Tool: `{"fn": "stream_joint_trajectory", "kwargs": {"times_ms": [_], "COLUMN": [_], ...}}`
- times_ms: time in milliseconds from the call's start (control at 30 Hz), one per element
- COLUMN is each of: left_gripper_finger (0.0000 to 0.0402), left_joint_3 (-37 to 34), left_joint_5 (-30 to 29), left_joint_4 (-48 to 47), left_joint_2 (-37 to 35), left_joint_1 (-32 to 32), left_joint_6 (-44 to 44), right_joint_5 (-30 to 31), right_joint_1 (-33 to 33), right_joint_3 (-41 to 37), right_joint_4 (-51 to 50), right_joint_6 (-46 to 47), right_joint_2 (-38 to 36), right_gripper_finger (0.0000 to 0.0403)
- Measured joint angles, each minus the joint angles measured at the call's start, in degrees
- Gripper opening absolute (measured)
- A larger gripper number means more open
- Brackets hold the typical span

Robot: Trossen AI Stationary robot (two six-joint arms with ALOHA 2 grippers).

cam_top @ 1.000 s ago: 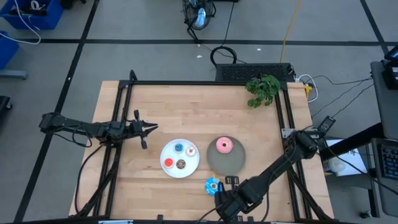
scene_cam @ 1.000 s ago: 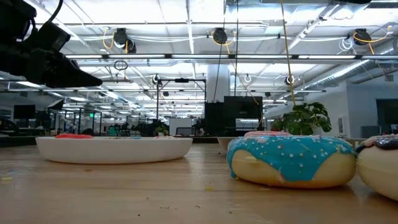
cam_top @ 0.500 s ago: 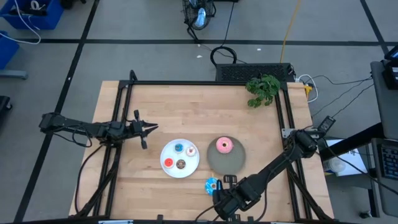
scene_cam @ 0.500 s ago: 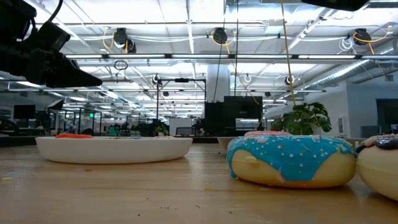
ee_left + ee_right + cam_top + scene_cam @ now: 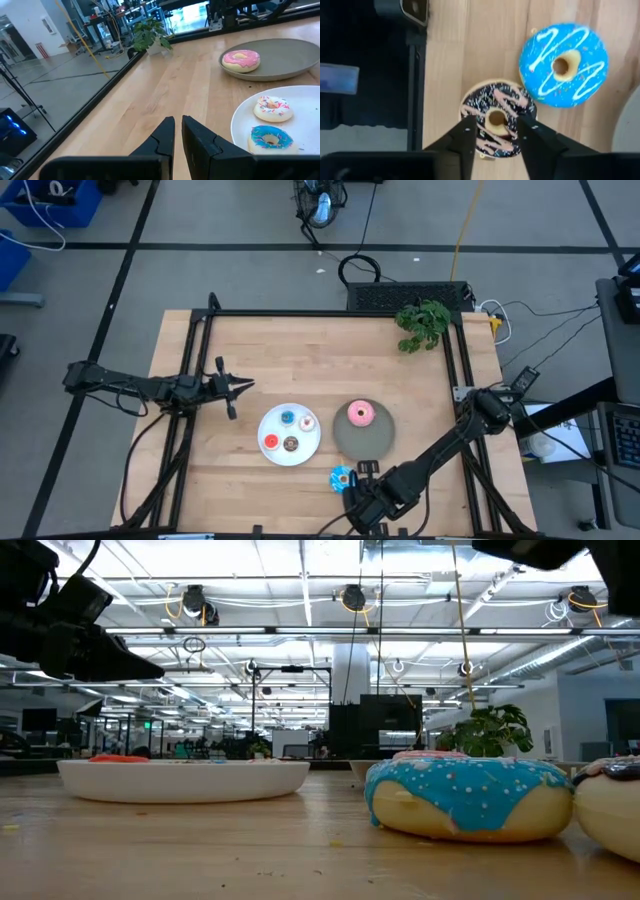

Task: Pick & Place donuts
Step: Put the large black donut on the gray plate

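Right wrist view looks straight down past the right gripper [image 5: 495, 132], whose two dark fingers now stand parted, one on each side of the chocolate donut [image 5: 496, 120] without pinching it; a second ago they were shut tight, so the gripper has just spread them, most likely readying a grasp on this donut. In the high view the right arm has barely moved, with its gripper low over the near edge of the counter [image 5: 300, 350]. The chocolate donut lies flat on the bare wood, dark brown icing with pale pink squiggles and fine white sprinkles, its hole between the fingers. Just beside it, almost touching, lies the blue-iced donut [image 5: 563, 67], with white squiggles. Farther out, the pink donut [image 5: 360, 414] sits on the grey plate [image 5: 378, 440], and four tiny donuts [image 5: 289, 431] rest on the white plate [image 5: 272, 424]. The left gripper [image 5: 177, 135] hovers well apart at the counter's left side, fingers nearly shut on nothing. Two larger donuts seem left to place.
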Motion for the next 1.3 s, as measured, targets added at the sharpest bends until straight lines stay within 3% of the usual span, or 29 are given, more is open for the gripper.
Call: {"fn": "stream_joint_trajectory", "kwargs": {"times_ms": [233, 567, 867, 1100, 1300], "left_gripper_finger": [0.0042, 0.0042, 0.0042, 0.0042, 0.0042], "left_joint_3": [0.00, 0.00, 0.00, 0.00, 0.00], "left_joint_5": [0.00, 0.01, 0.00, 0.00, 0.01], "left_joint_4": [-0.02, -0.02, -0.02, -0.02, -0.02], "left_joint_2": [0.00, 0.00, 0.00, 0.00, 0.00], "left_joint_1": [0.00, 0.00, 0.00, 0.00, 0.00], "left_joint_6": [0.35, 0.36, 0.31, 0.26, 0.26], "right_joint_5": [-1.44, -1.32, -4.35, -6.09, -9.98], "right_joint_1": [-0.55, -1.69, -2.77, -2.82, -2.91], "right_joint_3": [-5.75, -12.51, -20.85, -22.98, -23.04], "right_joint_4": [1.69, 6.74, 19.08, 20.40, 20.23], "right_joint_6": [2.64, 5.16, 5.93, 6.10, 6.15], "right_joint_2": [0.04, 0.02, -0.46, -0.37, -1.29], "right_gripper_finger": [0.0177, 0.0214, 0.0235, 0.0211, 0.0119]}}
